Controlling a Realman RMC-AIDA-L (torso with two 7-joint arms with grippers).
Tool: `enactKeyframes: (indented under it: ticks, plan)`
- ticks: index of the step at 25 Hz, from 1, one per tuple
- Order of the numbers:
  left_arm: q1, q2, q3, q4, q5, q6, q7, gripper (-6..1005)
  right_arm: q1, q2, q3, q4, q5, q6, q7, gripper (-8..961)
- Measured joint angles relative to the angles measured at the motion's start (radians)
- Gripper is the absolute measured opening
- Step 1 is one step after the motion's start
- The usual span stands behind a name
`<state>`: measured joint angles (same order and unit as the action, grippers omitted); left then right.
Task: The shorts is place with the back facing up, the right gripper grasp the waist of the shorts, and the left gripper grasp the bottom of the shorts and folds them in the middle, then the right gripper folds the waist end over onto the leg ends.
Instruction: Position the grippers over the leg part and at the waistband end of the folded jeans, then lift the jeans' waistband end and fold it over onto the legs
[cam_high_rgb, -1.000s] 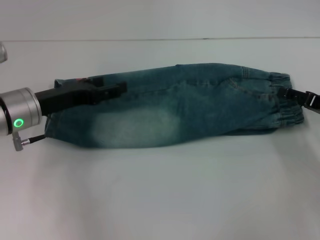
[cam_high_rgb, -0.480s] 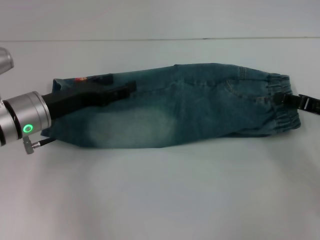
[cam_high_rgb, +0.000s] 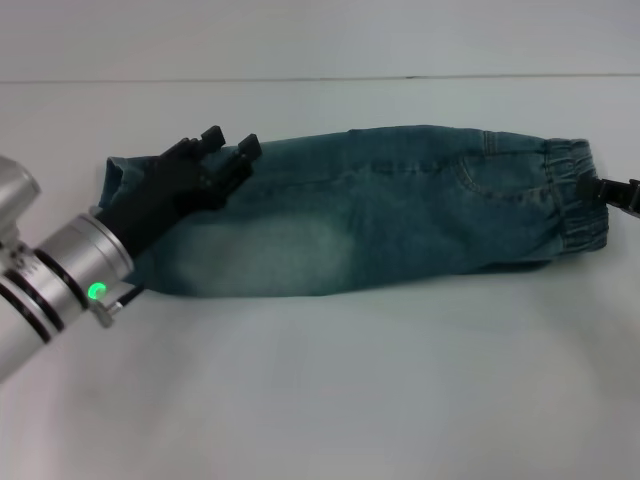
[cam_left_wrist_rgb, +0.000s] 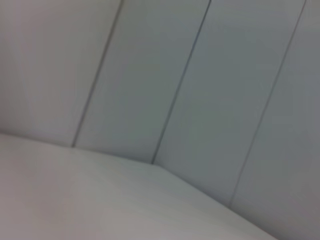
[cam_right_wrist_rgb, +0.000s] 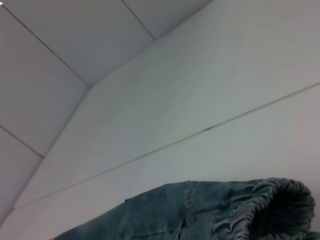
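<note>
The shorts (cam_high_rgb: 400, 215), faded blue-green denim folded lengthwise, lie flat across the table. The ruffled waist (cam_high_rgb: 575, 195) is at the right and the leg ends (cam_high_rgb: 115, 175) are at the left. My left gripper (cam_high_rgb: 230, 140) hovers over the leg-end part, open, with nothing between its fingers. Its silver wrist reaches in from the lower left. Only the black tip of my right gripper (cam_high_rgb: 600, 190) shows at the right edge, touching the outer edge of the waist. In the right wrist view the waist (cam_right_wrist_rgb: 270, 205) fills the near corner.
The white table (cam_high_rgb: 330, 400) extends around the shorts, with a thin seam line (cam_high_rgb: 400, 77) running across it behind them. The left wrist view shows only pale panelled wall (cam_left_wrist_rgb: 200, 100) and table surface.
The left gripper has lifted, and its wrist has swung toward the lower right. The right gripper has drawn back rightward to the waist's outer edge.
</note>
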<state>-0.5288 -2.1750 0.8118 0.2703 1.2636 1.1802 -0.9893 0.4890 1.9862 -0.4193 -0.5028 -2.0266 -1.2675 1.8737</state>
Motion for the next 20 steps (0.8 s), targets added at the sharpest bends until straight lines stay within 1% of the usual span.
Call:
enactKeyframes:
  ticks: [2, 4, 5, 6, 7, 10, 13, 15, 16, 20]
  plan:
    - [-0.025, 0.0, -0.003, -0.093, -0.068, 0.018, 0.129, 770, -0.006, 0.002, 0.003, -0.024, 0.0, -0.03, 0.011, 75]
    - [-0.053, 0.0, -0.009, -0.176, -0.107, 0.037, 0.246, 620, -0.013, 0.007, 0.005, -0.056, 0.002, -0.066, 0.023, 45]
    - [-0.071, 0.0, -0.017, -0.222, -0.125, 0.045, 0.303, 545, -0.018, 0.01, 0.009, -0.078, 0.007, -0.088, 0.027, 45]
    - [-0.09, 0.0, -0.031, -0.265, -0.139, 0.052, 0.359, 495, -0.022, 0.014, 0.012, -0.095, 0.011, -0.108, 0.029, 45]
    - [-0.11, 0.0, -0.056, -0.31, -0.147, 0.052, 0.421, 445, -0.029, 0.017, 0.017, -0.119, 0.021, -0.133, 0.03, 44]
    - [-0.16, 0.0, -0.192, -0.449, -0.146, 0.048, 0.622, 295, -0.05, 0.024, 0.029, -0.181, 0.067, -0.221, 0.03, 44]
    - [-0.185, 0.0, -0.32, -0.548, -0.135, 0.035, 0.789, 176, -0.066, 0.024, 0.032, -0.227, 0.126, -0.303, 0.045, 45]
    - [-0.194, 0.0, -0.381, -0.591, -0.127, 0.005, 0.866, 97, -0.071, 0.022, 0.032, -0.264, 0.143, -0.347, 0.078, 45]
    - [-0.2, 0.0, -0.409, -0.61, -0.116, -0.018, 0.897, 88, -0.075, 0.024, 0.032, -0.289, 0.145, -0.364, 0.097, 45]
    - [-0.207, 0.0, -0.452, -0.634, -0.055, -0.06, 0.931, 53, -0.089, 0.04, 0.024, -0.368, 0.143, -0.414, 0.127, 46]
